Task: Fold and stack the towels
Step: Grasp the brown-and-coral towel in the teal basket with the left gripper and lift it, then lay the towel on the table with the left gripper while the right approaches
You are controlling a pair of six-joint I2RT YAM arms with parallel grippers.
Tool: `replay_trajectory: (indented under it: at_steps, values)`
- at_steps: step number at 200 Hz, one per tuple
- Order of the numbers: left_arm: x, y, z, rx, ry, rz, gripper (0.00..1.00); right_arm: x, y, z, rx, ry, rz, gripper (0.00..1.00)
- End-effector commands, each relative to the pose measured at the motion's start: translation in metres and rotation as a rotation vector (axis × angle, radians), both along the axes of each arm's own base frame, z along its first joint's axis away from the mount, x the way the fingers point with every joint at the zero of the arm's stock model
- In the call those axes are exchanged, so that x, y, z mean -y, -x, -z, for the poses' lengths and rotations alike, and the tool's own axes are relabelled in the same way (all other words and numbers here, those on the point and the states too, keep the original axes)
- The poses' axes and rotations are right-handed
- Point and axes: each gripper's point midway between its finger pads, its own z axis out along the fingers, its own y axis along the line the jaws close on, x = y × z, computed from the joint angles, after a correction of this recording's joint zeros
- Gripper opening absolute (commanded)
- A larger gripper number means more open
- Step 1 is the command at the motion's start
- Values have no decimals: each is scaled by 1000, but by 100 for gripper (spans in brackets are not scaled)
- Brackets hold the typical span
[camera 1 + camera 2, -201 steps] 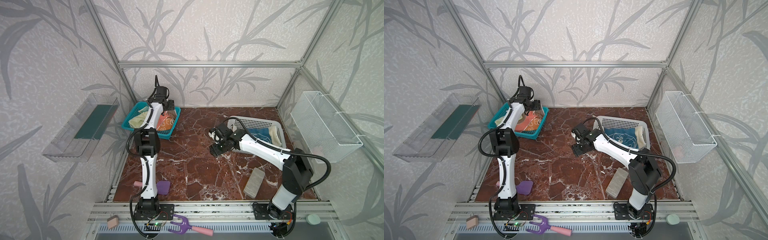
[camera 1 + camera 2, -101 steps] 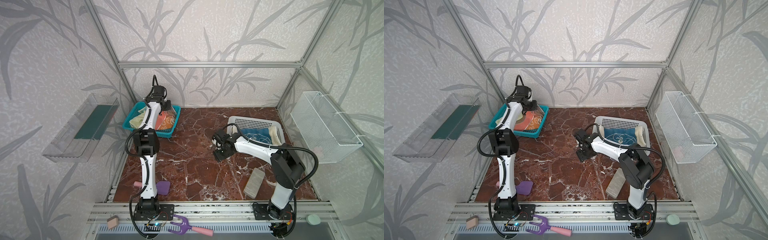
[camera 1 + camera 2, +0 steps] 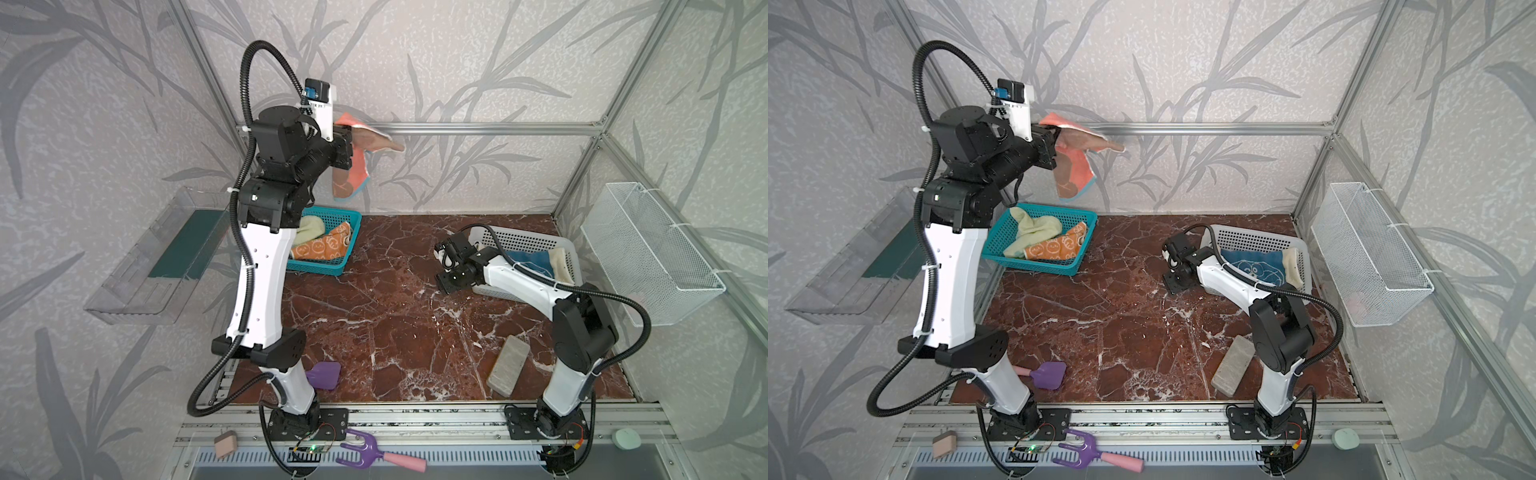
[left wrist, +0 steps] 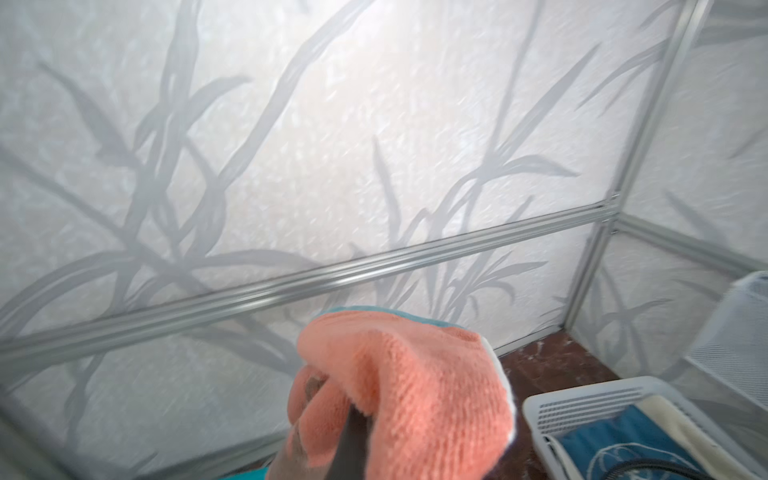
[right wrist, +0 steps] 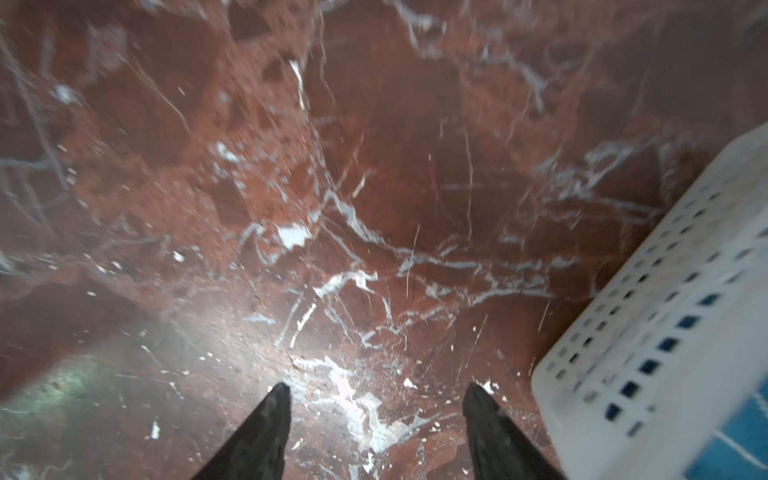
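In both top views the left gripper (image 3: 350, 143) is raised high near the back wall. Its jaws are clenched on a salmon terry towel (image 3: 356, 166) with a teal edge, which hangs in the air above a teal plastic mesh basket (image 3: 347, 259). That basket sits at the back left of the red-brown marble tabletop (image 3: 374, 324). It holds a crumpled pale yellow towel (image 3: 311, 227) and an orange towel (image 3: 322, 249) with white faces, the two touching. A blue-and-cream towel (image 3: 1262, 266) lies in a white perforated plastic basket (image 3: 1254, 240) at the back right. The right gripper (image 3: 448, 286) hangs low, just beside that basket's left end. A grey rectangular block (image 3: 509, 365) lies near the front right, well apart from the cloths.

In the left wrist view the salmon terry towel is bunched over a dark finger (image 4: 353, 440) and gripped tight. The white basket with the blue cloth shows beyond it.

In the right wrist view two black fingers (image 5: 266, 424) stand apart with nothing between them, over bare marble. The white basket's wall is beside them.
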Motion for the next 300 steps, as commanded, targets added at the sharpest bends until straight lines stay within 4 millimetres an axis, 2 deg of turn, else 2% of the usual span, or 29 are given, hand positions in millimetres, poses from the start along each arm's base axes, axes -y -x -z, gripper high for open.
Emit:
replay_trajectory:
  at_steps: [1,12,25,37,53,61,75,82,94,109,147,172,178,180,187,202,231,244,260,300]
  values:
    - [25,18,-5,-11,52,128,0,-8,-3,-83,166,-124,-33,67]
    - [36,27,-5,-45,119,201,0,-5,2,-107,218,-162,-33,67]
    - [49,29,9,-127,181,270,0,1,11,-129,266,-197,-20,68]
    - [60,23,37,-225,213,311,0,10,26,-145,292,-229,-11,68]
    - [64,5,92,-368,231,282,5,19,45,-151,287,-266,9,69]
    - [64,-5,125,-438,230,258,13,23,53,-145,264,-274,21,70]
    - [61,-25,189,-564,218,199,41,28,66,-131,201,-284,50,70]
    - [56,-33,221,-633,209,158,49,29,71,-120,160,-281,66,70]
    - [42,-43,272,-760,190,79,53,26,79,-102,84,-291,77,70]
    - [22,-41,316,-871,154,-4,53,19,87,-81,-6,-301,87,69]
    - [6,5,380,-962,30,-76,49,-15,94,-36,-112,-196,33,69]
    - [21,41,423,-1014,9,-24,43,-29,86,-4,-219,-118,32,68]
    - [26,49,434,-1030,-2,-15,42,-29,83,0,-227,-95,36,68]
    - [26,52,439,-1039,-6,-14,42,-29,81,8,-240,-75,43,68]
    - [30,60,451,-1058,-11,-11,41,-27,76,18,-249,-36,61,67]
    - [40,77,478,-1102,-12,15,40,-26,68,29,-250,8,77,65]
    - [38,115,533,-1241,-24,-15,37,-36,62,57,-273,9,60,64]
    - [38,132,551,-1286,0,-21,37,-35,61,72,-299,51,66,64]
    - [42,152,565,-1327,8,-13,37,-23,62,91,-330,135,93,64]
    - [40,204,588,-1428,-28,-16,37,13,63,115,-333,307,159,64]
